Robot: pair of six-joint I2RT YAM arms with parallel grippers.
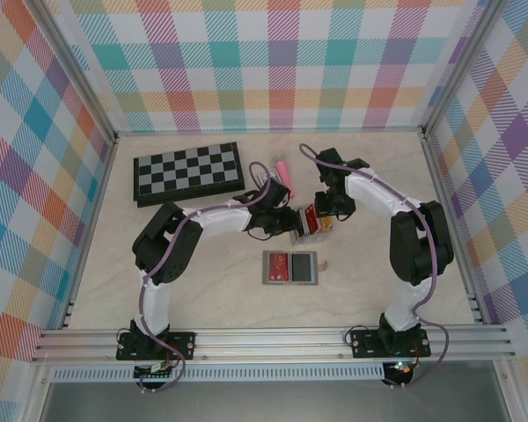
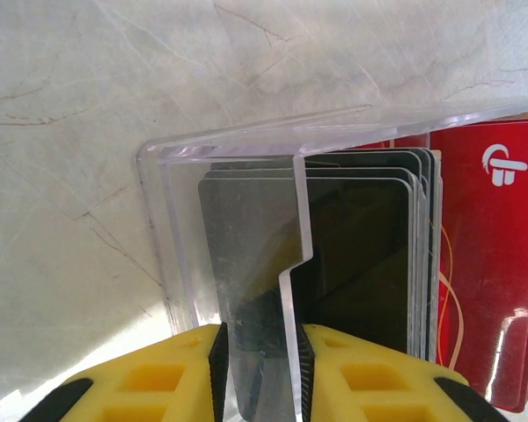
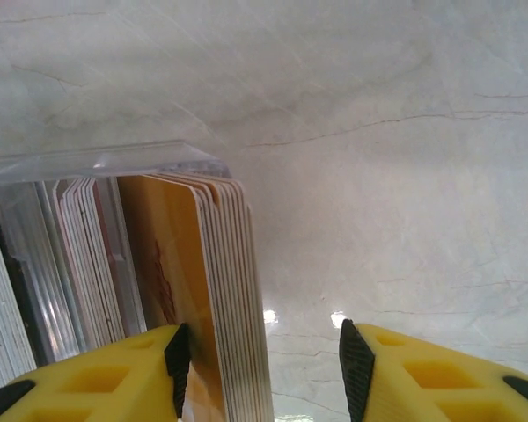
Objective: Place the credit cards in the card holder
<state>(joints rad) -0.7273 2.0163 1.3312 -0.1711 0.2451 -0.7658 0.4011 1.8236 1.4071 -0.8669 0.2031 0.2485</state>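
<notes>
A clear slotted rack [image 1: 310,221] stands mid-table, packed with upright credit cards. In the left wrist view it holds dark cards [image 2: 361,255] and red cards [image 2: 488,264]. My left gripper [image 2: 262,338] is part open at the rack's clear end. In the right wrist view, a stack of tan-yellow cards [image 3: 172,264] stands at the rack's end [image 3: 97,158]. My right gripper [image 3: 264,338] is open around that stack, its left pad against the card face and its right pad well apart. The card holder [image 1: 290,266] lies flat nearer the arms, showing red and dark panels.
A folded chessboard [image 1: 189,171] lies at the back left. A pink object [image 1: 286,176] sits behind the arms. A small pale piece [image 1: 324,264] rests right of the card holder. Metal frame rails and checked walls bound the table.
</notes>
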